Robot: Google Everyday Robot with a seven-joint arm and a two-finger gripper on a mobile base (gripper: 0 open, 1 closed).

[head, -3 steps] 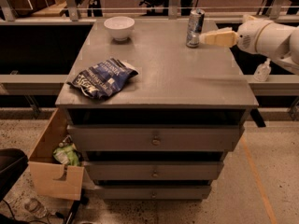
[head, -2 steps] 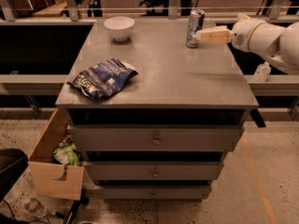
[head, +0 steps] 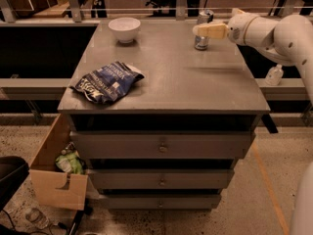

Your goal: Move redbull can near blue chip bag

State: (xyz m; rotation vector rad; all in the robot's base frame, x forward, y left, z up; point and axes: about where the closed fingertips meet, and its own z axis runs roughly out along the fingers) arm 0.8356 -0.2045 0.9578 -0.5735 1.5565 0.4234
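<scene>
The redbull can [head: 201, 42] stands upright at the far right of the grey cabinet top [head: 195, 82]. Its silver top shows above my gripper. My gripper [head: 202, 29] reaches in from the right on a white arm and sits at the can's upper half, overlapping it in the camera view. The blue chip bag [head: 107, 81] lies crumpled and flat near the front left corner of the top, far from the can.
A white bowl [head: 124, 29] stands at the far left of the top. The cabinet has drawers below. An open cardboard box [head: 56, 177] sits on the floor at its left. A small clear bottle [head: 274, 75] stands on a ledge at the right.
My gripper has moved left and now overlaps the can's upper half. The can, the bag and the bowl have not moved.
</scene>
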